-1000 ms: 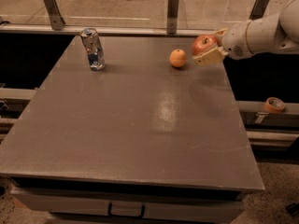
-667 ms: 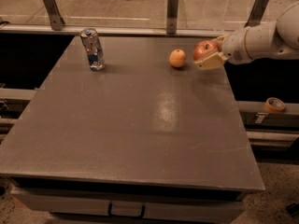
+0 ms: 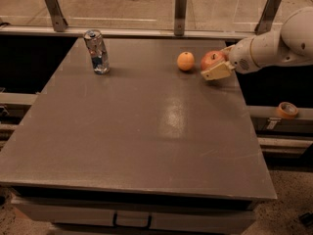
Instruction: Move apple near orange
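- The gripper reaches in from the right at the far right part of the table. Its pale fingers are opening around the apple, one under the near side and one at the far side.
- The apple sits between the fingers just to the right of the orange, with a narrow gap between the two fruits. Whether the apple rests on the tabletop or hangs just above it cannot be told.
- Step in hand, as I judge it: the carry is finished and the release is under way. The apple is already close to the orange.
- The next move calls for spreading the fingers the rest of the way and drawing back to the right without nudging either fruit. Both are round and would likely roll at a bump.
- The apple is round and red with a paler yellowish patch, and looks a little larger than the plain orange fruit.
- Further out, a drink can stands upright at the far left, well apart from the fruit.
- A roll of tape lies off the table on the right.
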Tool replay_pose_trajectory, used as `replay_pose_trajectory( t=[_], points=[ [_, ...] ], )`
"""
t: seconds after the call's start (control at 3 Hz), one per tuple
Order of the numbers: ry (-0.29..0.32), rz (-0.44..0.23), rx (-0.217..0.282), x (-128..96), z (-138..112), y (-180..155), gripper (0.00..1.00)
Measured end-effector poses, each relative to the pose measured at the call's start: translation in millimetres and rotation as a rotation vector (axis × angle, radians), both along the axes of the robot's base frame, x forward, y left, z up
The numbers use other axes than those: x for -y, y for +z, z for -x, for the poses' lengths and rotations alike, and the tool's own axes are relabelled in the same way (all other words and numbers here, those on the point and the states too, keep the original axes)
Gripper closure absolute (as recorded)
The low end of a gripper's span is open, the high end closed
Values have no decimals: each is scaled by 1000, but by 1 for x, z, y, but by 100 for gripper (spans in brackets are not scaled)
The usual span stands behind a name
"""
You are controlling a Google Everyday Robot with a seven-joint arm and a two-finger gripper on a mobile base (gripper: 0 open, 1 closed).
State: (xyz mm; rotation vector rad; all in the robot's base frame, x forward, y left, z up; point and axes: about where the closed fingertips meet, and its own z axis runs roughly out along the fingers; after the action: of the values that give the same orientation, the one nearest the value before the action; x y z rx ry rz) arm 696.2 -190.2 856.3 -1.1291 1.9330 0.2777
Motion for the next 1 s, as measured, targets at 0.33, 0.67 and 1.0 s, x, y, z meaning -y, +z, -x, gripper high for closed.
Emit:
replay_pose_trajectory(
  t=[0.33, 0.67, 1.0],
  points=[
    [14, -8, -31, -10, -1, -9, 13],
    [25, -19, -61, -18, 0, -15, 0],
    [25, -22, -67, -18, 1, -15, 0]
  ],
)
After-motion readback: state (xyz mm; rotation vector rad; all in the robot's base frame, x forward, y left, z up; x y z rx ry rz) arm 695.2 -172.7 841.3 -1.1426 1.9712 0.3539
